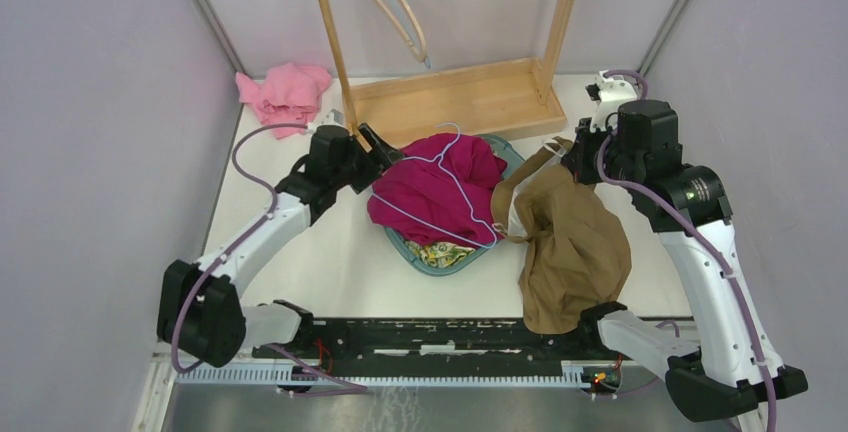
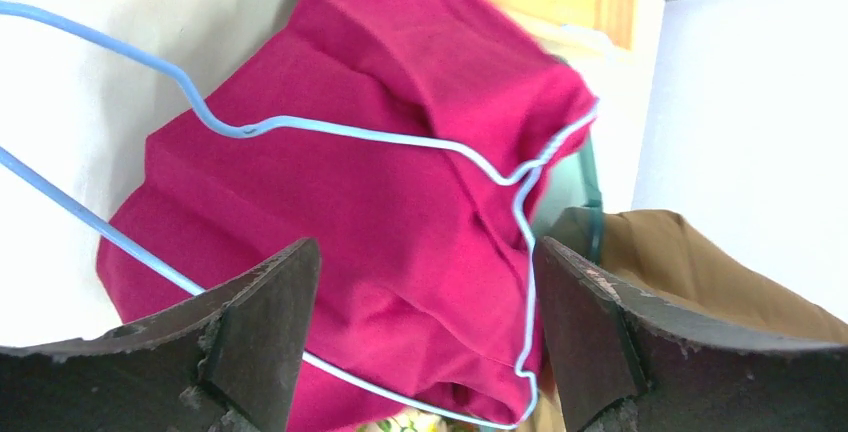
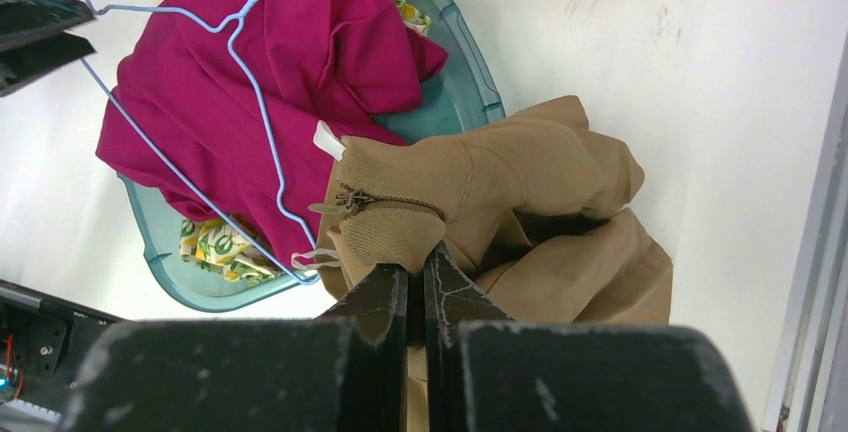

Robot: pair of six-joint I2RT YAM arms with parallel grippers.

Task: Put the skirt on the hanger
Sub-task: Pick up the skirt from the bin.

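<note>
The skirt is tan, with a zip and waistband, and hangs from my right gripper, right of the basket. My right gripper is shut on its waistband, also seen from above. The hanger is thin blue wire and lies flat on a magenta garment. My left gripper is open just at the hanger's left end. Nothing is between its fingers; the blue wire and magenta cloth lie beyond them.
The magenta garment fills a teal basket with a patterned yellow-green cloth under it. Behind stands a wooden rack with posts and several hangers hanging from it. A pink cloth lies at the back left. Walls close in on both sides.
</note>
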